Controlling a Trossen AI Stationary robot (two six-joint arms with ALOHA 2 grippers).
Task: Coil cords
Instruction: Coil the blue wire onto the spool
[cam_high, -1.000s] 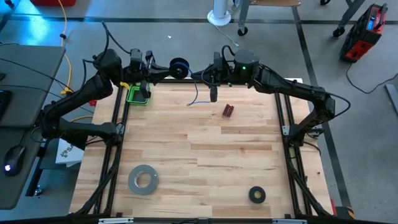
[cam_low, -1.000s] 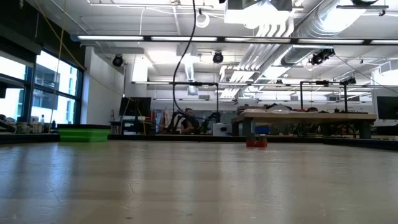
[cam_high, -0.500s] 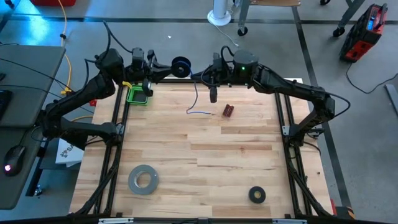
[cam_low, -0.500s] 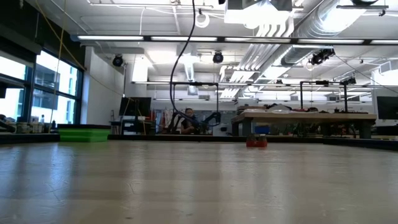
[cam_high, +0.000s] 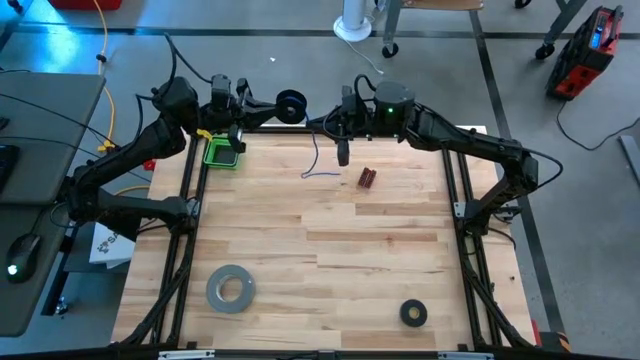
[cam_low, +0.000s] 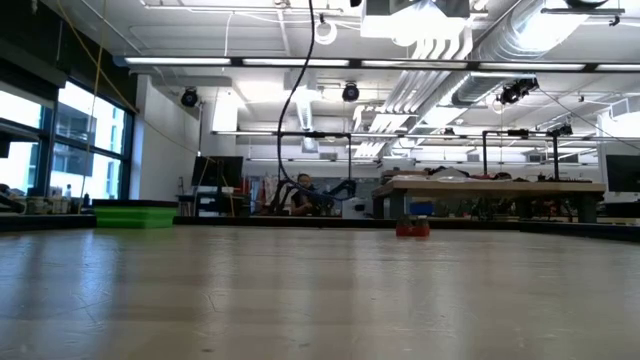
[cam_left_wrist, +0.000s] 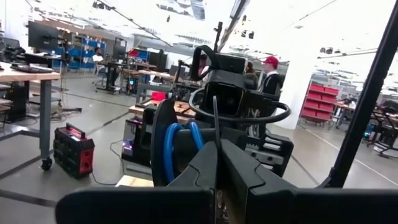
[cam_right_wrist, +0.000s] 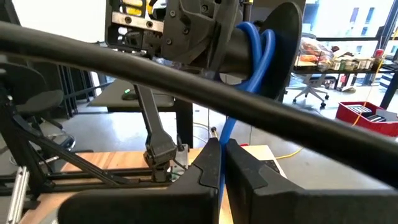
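Both arms work at the bench's (cam_high: 330, 240) 12 o'clock edge.

The left tool (cam_high: 268, 111) sits at about 11 o'clock and is closed on the spool (cam_high: 290, 105), a small black round reel held just past the bench edge. The left wrist view shows the spool (cam_left_wrist: 174, 149) straight ahead of the closed fingers (cam_left_wrist: 205, 168), with blue cord (cam_left_wrist: 177, 146) wound in a few loops round its core.

The right tool (cam_high: 343, 153) sits at 12 o'clock, just inside the edge and held nearly level high above the bench. Its fingers (cam_right_wrist: 239, 165) are nearly together, pinching the cord (cam_right_wrist: 229, 134), which runs up from between them to the loops on the spool (cam_right_wrist: 273, 46).

The free end of the cord (cam_high: 318, 165) hangs down from the edge and lies on the bench in a short hook, just toward 9 o'clock of the right tool.

A small red block (cam_high: 367, 178) lies just toward 4 o'clock of the right tool, apart from the cord. A green tray (cam_high: 220, 153) sits at the 10 o'clock corner, under the left arm. A grey tape roll (cam_high: 230, 287) lies at about 7 o'clock and a black ring (cam_high: 413, 313) at about 5 o'clock, both well apart from the arms.

In the low view the tray (cam_low: 135, 215) and the red block (cam_low: 412, 229) show at the far edge.
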